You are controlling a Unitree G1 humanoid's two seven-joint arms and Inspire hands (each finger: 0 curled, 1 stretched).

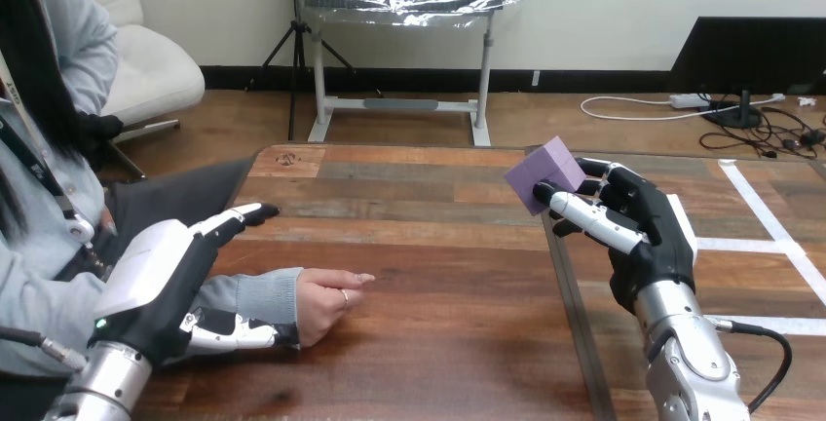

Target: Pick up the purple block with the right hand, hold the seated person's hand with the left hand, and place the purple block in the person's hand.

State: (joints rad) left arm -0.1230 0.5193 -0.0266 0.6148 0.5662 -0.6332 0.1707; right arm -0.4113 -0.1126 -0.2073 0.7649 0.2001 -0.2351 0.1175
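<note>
My right hand (648,236) is raised at the right of the head view, with its thumb and fingers pinched on the purple block (545,175), which tilts in the air above the wooden table (429,246). The person's hand (326,299) rests on the table at the lower left, loosely closed, with a grey sleeve on the wrist. My left hand (156,280) sits over that forearm. Its fingers (234,221) reach out straight beyond the far side of the arm, and its thumb (234,333) lies along the near side of the sleeve. The purple block is well to the right of the person's hand.
A dark seam (575,314) runs front to back through the table, just left of my right arm. White tape lines (779,241) cross the surface to the right of it. The person's torso fills the left edge.
</note>
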